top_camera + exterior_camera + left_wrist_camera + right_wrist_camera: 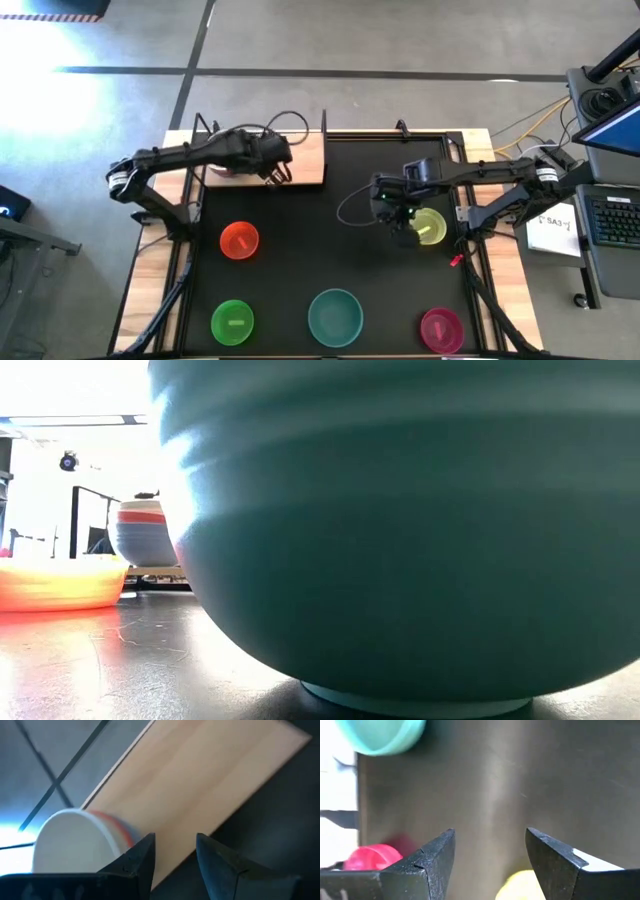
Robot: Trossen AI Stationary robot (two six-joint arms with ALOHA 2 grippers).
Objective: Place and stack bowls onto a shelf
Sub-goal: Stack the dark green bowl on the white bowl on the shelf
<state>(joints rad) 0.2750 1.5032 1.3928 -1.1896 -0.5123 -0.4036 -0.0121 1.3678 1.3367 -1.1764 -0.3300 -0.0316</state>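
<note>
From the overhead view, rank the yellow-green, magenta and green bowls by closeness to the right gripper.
1. Yellow-green bowl, right beside the right gripper.
2. Magenta bowl, front right corner.
3. Green bowl, front left, farthest.

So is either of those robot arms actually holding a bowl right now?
No. The left end effector is open over the shelf beside the stacked bowls; the right end effector is open above the yellow-green bowl, gripping nothing.
</note>
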